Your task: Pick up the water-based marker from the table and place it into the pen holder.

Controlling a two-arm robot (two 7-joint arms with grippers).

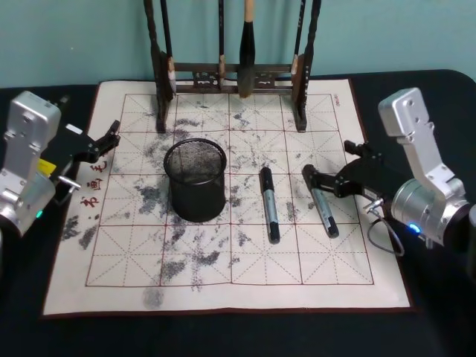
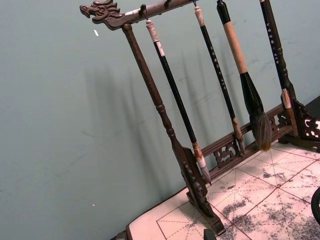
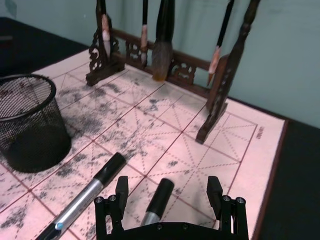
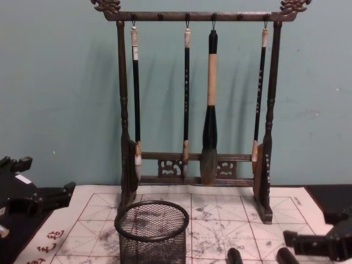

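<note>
You have the right gripper (image 1: 332, 163) at the right-centre of the head view, low over the paper mat (image 1: 223, 268), its fingers spread wide and gripping nothing. In the right wrist view the marker (image 3: 159, 196) lies on the mat between those two fingers (image 3: 121, 189), cap end pointing away from the gripper. Its barrel is hidden behind the gripper body at the lower edge, and you cannot confirm contact with either finger. A second marker (image 1: 268, 206) lies just left of it, roughly parallel, between it and the pen holder (image 1: 195, 181). The holder stands upright left of centre, apart from both markers. In the chest view the holder's base and both markers' barrels are cut off by the lower edge. The left gripper (image 1: 108, 141) sits over the mat's left edge, centre-left of the head view, fingers apart and empty. The brush rack (image 1: 268, 72) stands at top centre, its upper part cropped in the head view.
</note>
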